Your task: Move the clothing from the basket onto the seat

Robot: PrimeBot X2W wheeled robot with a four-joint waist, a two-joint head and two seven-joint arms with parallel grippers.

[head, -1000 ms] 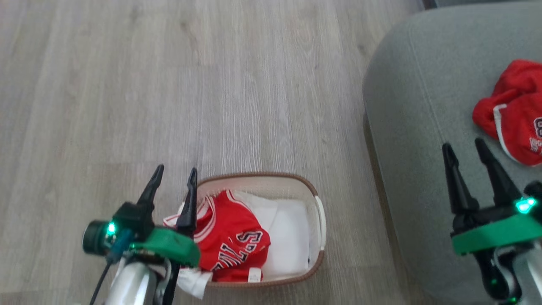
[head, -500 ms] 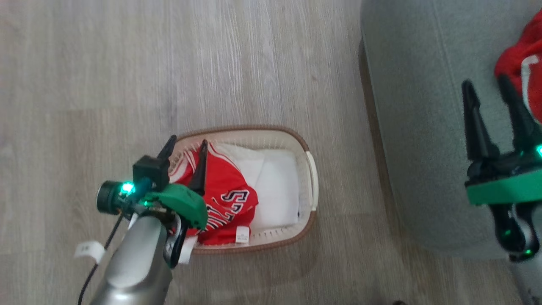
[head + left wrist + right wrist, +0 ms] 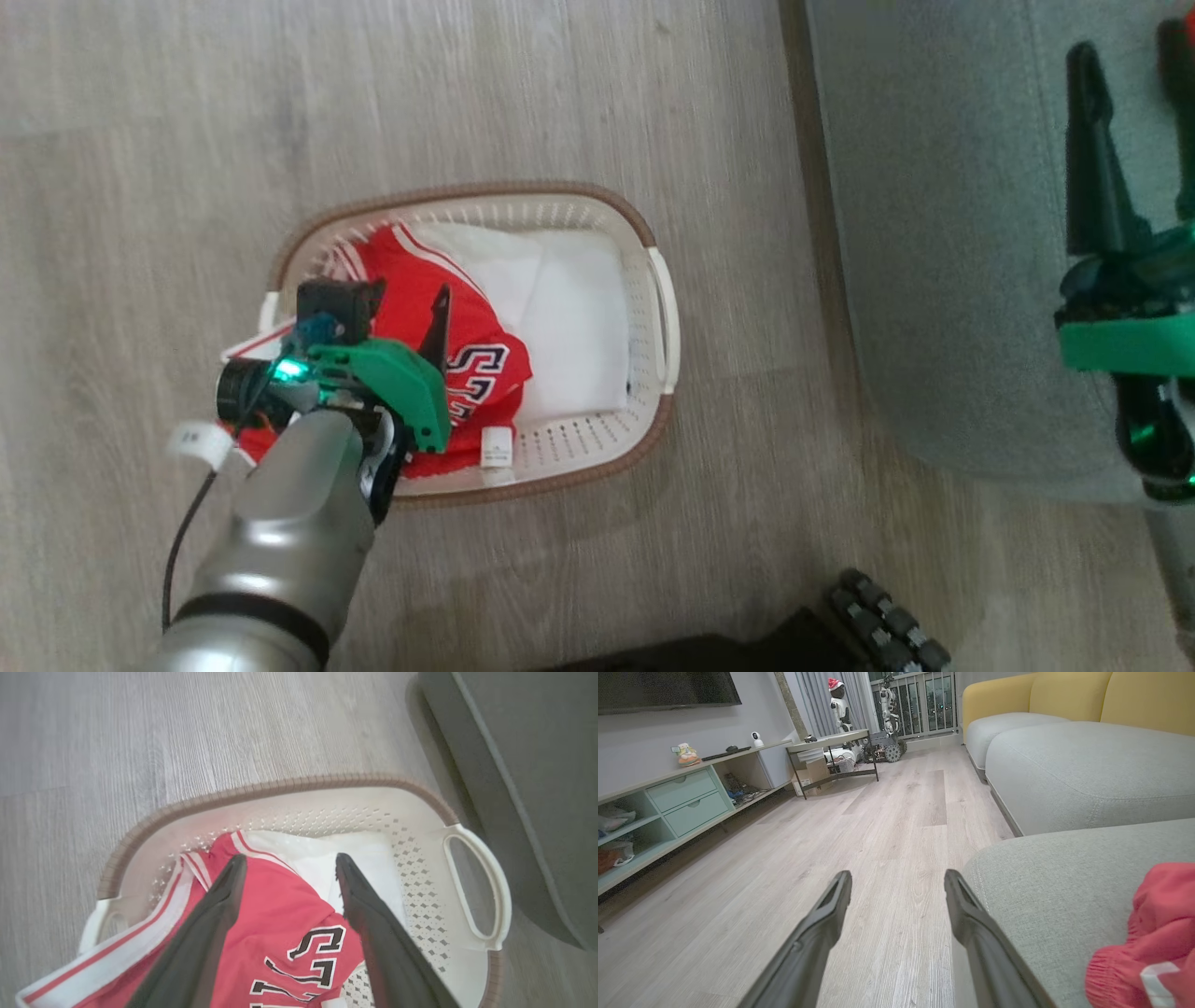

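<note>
forearm (image 3: pixel 289 523) silver, black band | wrist bracket (image 3: pixel 397 387) green | left gripper (image 3: pixel 289 858) black, long, tapered | cable (image 3: pixel 182 541) black

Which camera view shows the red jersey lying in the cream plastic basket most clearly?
The left wrist view: the red jersey with white trim and black lettering lies close, between the fingers of the open left claw. The head view shows it smaller, partly behind that claw. The right wrist view faces the open floor, with the grey-green fabric seat at its right side.
</note>
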